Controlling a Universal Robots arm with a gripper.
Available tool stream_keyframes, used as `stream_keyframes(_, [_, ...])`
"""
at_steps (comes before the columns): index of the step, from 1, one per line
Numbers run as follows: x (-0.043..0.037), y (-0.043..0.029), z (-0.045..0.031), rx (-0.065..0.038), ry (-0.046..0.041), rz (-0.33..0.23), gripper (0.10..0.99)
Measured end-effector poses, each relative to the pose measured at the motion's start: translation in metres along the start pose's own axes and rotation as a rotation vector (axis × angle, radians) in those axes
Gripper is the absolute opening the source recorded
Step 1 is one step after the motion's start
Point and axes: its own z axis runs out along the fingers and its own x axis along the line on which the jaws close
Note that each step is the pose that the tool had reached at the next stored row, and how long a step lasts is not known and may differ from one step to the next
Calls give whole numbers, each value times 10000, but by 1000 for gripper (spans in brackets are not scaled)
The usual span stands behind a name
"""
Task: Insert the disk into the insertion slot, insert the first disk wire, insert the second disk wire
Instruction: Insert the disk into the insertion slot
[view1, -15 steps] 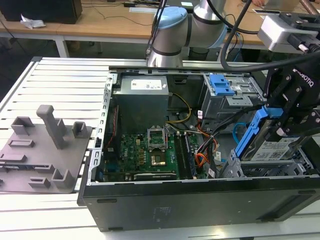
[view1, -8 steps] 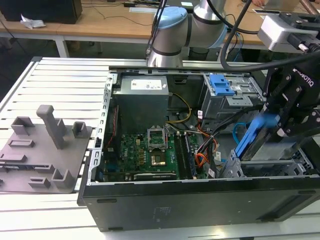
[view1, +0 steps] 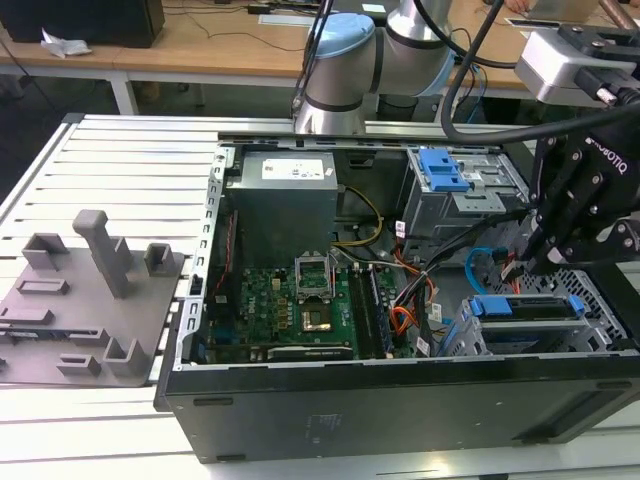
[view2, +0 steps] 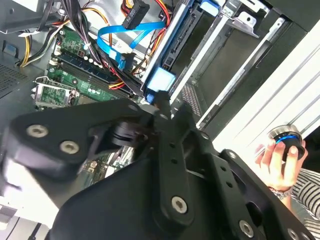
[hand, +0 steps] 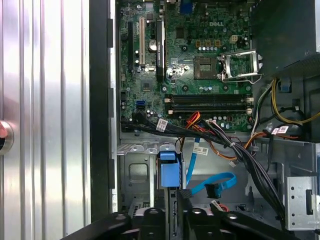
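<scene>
The disk (view1: 525, 308), in its bright blue carrier, lies inside the insertion slot (view1: 458, 338), a grey metal cage at the case's lower right in the exterior view. My gripper (view1: 528, 262) hangs just above the disk's end. In the second wrist view the gripper (view2: 161, 102) has its fingertips partly open right by the carrier's blue tab (view2: 161, 79). The first wrist view shows that tab (hand: 168, 170) just ahead of the gripper (hand: 175, 205). A blue wire (hand: 215, 182) with a black plug lies loose beside the disk (view2: 112, 40). A black plug on red and yellow wires (view2: 136, 12) hangs free.
The open case holds a green motherboard (view1: 290, 300), a grey power supply (view1: 285, 195) and a taller cage with a blue latch (view1: 445, 170). Bundled wires (hand: 240, 155) cross above the slot. A grey fixture plate (view1: 90, 300) lies on the table. A person's hand (view2: 277, 152) holds a round knob.
</scene>
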Motion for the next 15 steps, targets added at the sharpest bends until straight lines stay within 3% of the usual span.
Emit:
stream_keyframes(1, [0, 0, 0, 0, 0, 0, 235])
stream_keyframes(3, [0, 0, 1, 0, 0, 0, 114])
stream_keyframes(10, [0, -1, 1, 0, 0, 0, 106])
stream_keyframes(15, [-29, -77, -1, 1, 0, 0, 106])
